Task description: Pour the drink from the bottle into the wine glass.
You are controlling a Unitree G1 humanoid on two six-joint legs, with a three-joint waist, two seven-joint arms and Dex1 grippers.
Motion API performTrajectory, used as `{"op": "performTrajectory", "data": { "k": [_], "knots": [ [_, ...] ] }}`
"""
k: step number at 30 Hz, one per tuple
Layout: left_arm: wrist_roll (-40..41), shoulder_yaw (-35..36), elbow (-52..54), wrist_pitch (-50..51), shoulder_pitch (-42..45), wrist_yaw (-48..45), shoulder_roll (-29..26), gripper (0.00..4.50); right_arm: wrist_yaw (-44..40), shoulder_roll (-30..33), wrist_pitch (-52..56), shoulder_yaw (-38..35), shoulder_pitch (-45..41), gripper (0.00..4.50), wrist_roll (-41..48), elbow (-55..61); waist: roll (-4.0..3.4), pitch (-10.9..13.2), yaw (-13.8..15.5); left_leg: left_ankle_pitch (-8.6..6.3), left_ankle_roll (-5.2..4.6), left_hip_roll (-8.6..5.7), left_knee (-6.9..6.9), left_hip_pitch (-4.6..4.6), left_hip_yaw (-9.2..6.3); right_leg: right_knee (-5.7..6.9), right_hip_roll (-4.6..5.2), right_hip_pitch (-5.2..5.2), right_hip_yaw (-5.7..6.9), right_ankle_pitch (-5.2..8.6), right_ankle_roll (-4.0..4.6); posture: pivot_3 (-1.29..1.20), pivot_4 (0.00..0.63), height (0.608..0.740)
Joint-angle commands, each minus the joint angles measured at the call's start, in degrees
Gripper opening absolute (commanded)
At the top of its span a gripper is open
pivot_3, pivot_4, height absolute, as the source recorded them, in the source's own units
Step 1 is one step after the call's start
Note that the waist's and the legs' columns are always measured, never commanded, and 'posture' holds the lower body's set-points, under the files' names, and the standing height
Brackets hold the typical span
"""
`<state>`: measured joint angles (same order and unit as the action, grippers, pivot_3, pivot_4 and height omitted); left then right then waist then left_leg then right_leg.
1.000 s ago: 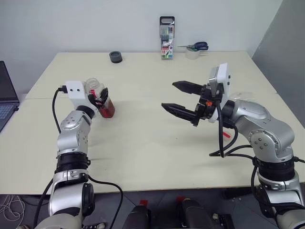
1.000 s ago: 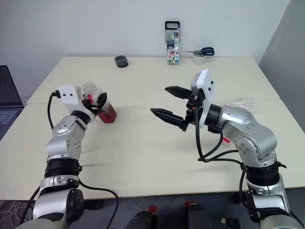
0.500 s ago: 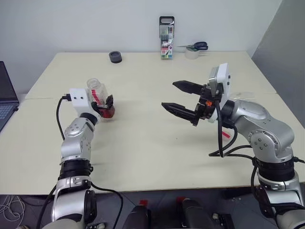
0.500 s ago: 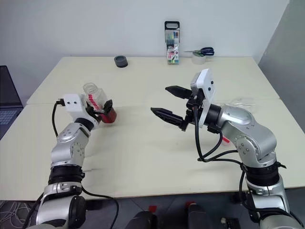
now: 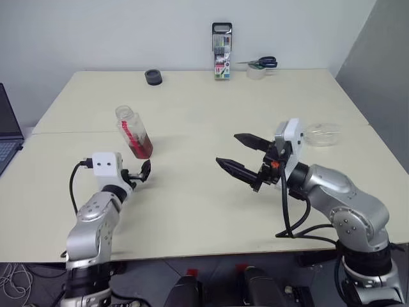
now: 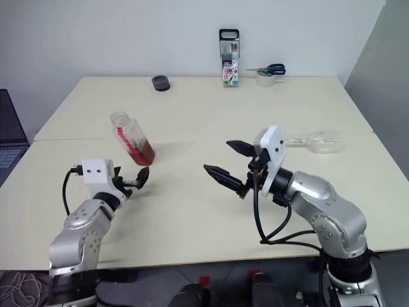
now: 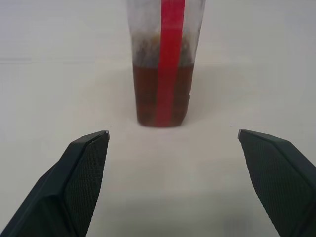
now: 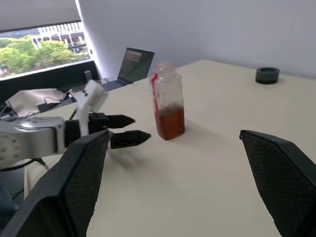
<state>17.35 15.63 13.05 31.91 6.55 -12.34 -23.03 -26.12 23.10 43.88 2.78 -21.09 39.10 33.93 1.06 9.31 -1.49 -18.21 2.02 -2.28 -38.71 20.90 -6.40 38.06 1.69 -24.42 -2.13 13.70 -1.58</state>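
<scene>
Broad cream rectangular table (image 5: 192,211) against plain white wall (image 5: 96,32); grey wall panel (image 5: 383,57) rightward; daylit window (image 8: 39,39).

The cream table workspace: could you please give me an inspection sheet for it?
Surface: cream table, joint line across it, dry.
Job's things: clear squarish plastic bottle with a red label strip, upright, uncapped, reddish-brown drink in its lower part; clear stemmed wine glass apparently lying on its side.
Clutter: black-topped marker case, dark round roll, blue-handled scissors on a white tape roll.
Grippers: left gripper open, short of the bottle; right gripper open, empty.
Cables: black cables at both wrists.
Surroundings: white wall, laptop.
</scene>
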Motion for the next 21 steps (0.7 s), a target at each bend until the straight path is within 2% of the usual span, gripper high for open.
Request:
{"op": "performTrajectory", "data": {
  "k": [1, 5, 9, 14, 17, 21],
  "knots": [
    [2.5, -3.2, 10.8, 3.0, -1.6, -6.0, -4.0, 4.47, 3.1, 0.3, -0.6, -1.9, 2.9, 4.50, -2.3, 1.2, 0.00, 0.0, 0.1, -0.01, -0.02, 0.00, 0.00, -0.06, -0.01, -0.03, -0.01, 0.07, 0.01, 0.00, 0.00, 0.00, 0.150, 0.740],
    [8.9, -6.5, 16.4, 7.5, 0.4, -12.9, -6.4, 4.47, 6.9, -0.8, -0.7, -3.8, 4.4, 4.50, -4.7, -4.0, 0.00, 0.0, 0.3, -0.01, -0.01, -0.04, -0.02, -0.12, 0.02, -0.10, -0.03, 0.21, 0.00, 0.00, -0.03, 0.00, 0.150, 0.740],
    [15.2, -9.5, 18.6, 10.6, 6.1, -19.6, -8.1, 4.47, 12.5, -3.0, -0.9, -8.8, 4.2, 4.50, -7.1, -12.3, 0.00, 0.0, 0.2, 0.04, 0.07, 0.01, -0.02, -0.15, 0.05, -0.06, -0.17, 0.22, -0.01, 0.00, -0.03, 0.00, 0.150, 0.740],
    [19.5, -12.1, 19.0, 11.8, 12.1, -25.8, -10.0, 4.47, 19.2, -7.1, -0.8, -16.5, -0.5, 4.50, -6.4, -21.4, -0.04, 0.0, -0.3, 0.04, 0.07, 0.04, 0.00, -0.15, 0.15, -0.06, -0.34, 0.19, -0.05, 0.00, -0.02, 0.00, 0.150, 0.740],
    [20.7, -13.2, 17.7, 11.5, 14.1, -29.6, -11.6, 4.47, 22.1, -10.8, -0.6, -20.8, -4.3, 4.50, -4.0, -27.2, -0.09, 0.0, -0.5, 0.04, 0.07, 0.08, 0.02, -0.19, 0.23, -0.03, -0.41, 0.16, -0.06, -0.01, -0.02, 0.00, 0.150, 0.740],
    [18.2, -14.6, 14.7, 8.3, 15.2, -33.0, -13.7, 4.47, 26.2, -16.0, -1.9, -28.4, -10.4, 4.50, 0.8, -36.3, -0.15, 0.1, -0.5, 0.03, 0.04, 0.10, 0.12, -0.24, 0.26, -0.03, -0.49, 0.16, -0.07, 0.00, -0.01, 0.00, 0.150, 0.740]
  ]
}}
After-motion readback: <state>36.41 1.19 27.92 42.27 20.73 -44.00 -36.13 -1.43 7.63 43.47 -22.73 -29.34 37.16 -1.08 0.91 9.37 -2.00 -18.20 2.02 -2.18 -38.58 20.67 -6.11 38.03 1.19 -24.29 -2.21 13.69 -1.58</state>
